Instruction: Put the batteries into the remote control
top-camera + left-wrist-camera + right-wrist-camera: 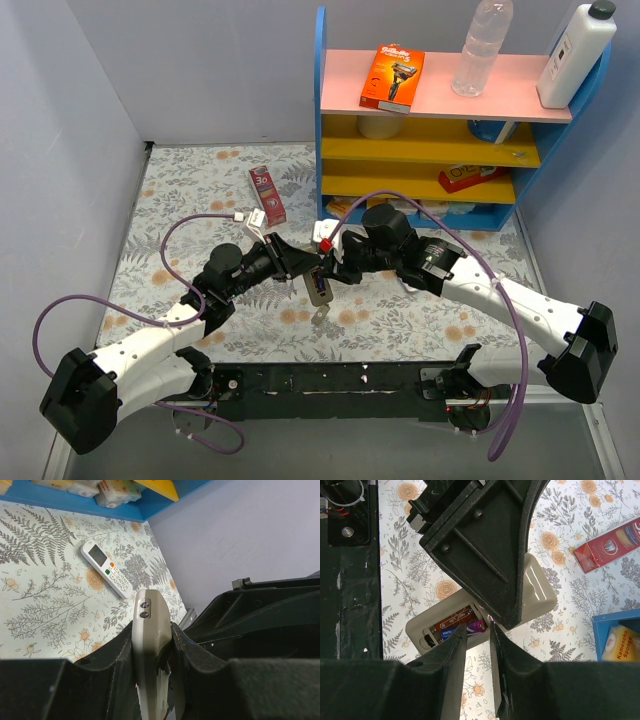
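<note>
My left gripper (303, 264) is shut on the beige remote control (318, 288) and holds it above the mat. In the left wrist view the remote (150, 630) stands edge-on between the black fingers (197, 650). From the right wrist I see the remote's back (535, 592) with its compartment uncovered. A blue-purple battery (472, 627) lies in the compartment beside a red-brown one. My right gripper (478, 632) hovers just over that battery, jaws a narrow gap apart with nothing between them. In the top view the right gripper (332, 268) meets the remote from the right.
A second, white remote (107, 569) lies on the floral mat. A red box (268, 194) lies behind the grippers. The blue shelf unit (322, 130) stands at back right with an orange package (392, 77) and two bottles on top. A small grey piece (322, 320) lies under the held remote.
</note>
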